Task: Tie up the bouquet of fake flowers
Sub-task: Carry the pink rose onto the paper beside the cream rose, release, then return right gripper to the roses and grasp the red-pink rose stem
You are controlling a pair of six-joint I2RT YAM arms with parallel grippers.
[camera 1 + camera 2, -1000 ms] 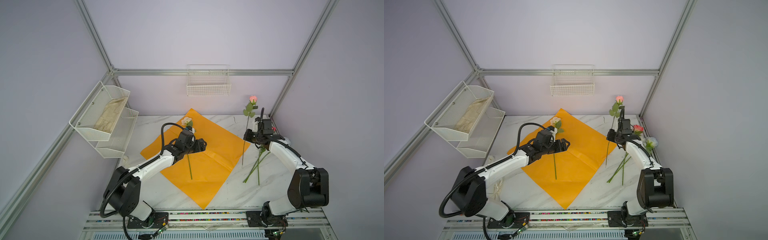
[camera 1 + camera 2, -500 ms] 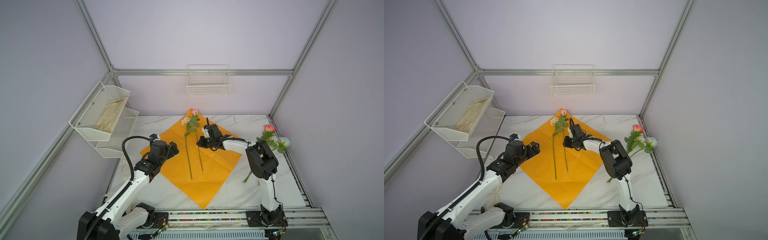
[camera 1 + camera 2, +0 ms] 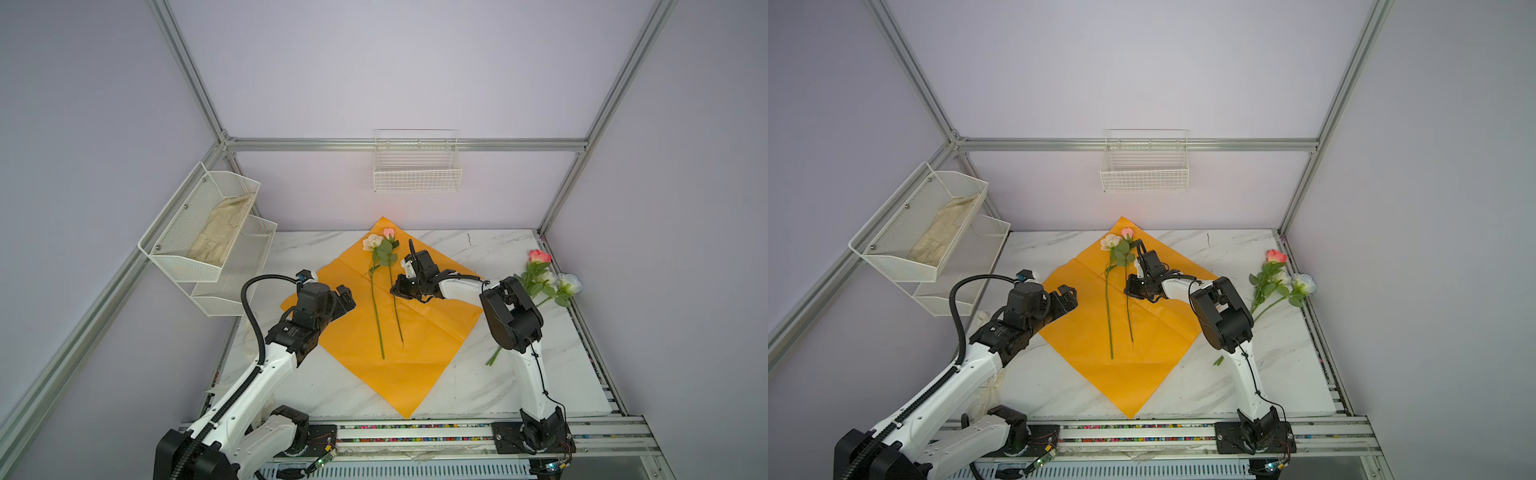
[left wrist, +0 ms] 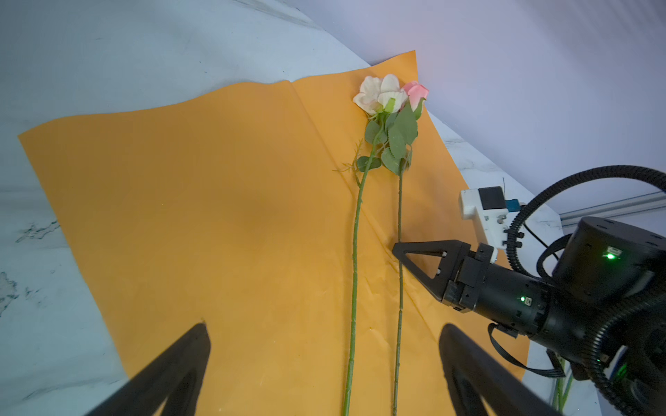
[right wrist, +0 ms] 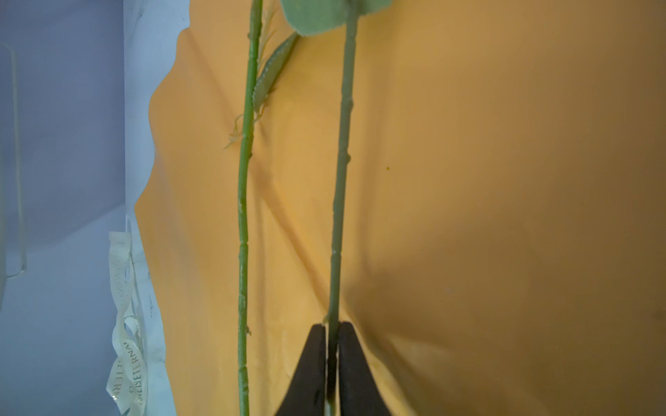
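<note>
Task's thing: the bouquet of fake flowers is not gathered yet. Its parts lie in two places on the table [image 3: 478, 245].
On the wrapping paper [image 3: 415, 374]: cream rose [image 3: 372, 242] and pink rose [image 3: 389, 232]. Heads are at the far corner; the stems lie side by side, near but apart, running toward the near corner.
Right pincer [image 5: 332, 331]: low over the paper, jaws close on either side of the pink rose's stem, about midway along it. Pinching or just clear, I cannot tell.
Left pincer [image 3: 347, 298]: jaws spread wide, empty, over the paper's left corner, apart from both stems.
Loose roses [image 3: 544, 277]: at the table's right edge, off the paper. Heads are far, stems slanting near-left behind the right arm's elbow.
Key relation: the loose roses lie to the right of the right pincer, well apart, and the right arm is far nearer than the left. Judged next: let go, swing right, take one stem across its long axis.
Count, roses: two on the paper. The loose cluster has one pink-red head plus two pale ones, as far as the overlap lets me tell.
Count, rest: one paper sheet; one ribbon [image 5: 126, 324] on the table beside the paper's edge; one cloth [image 3: 220, 232] in the wire shelf [image 3: 178, 259]; two pincers.
</note>
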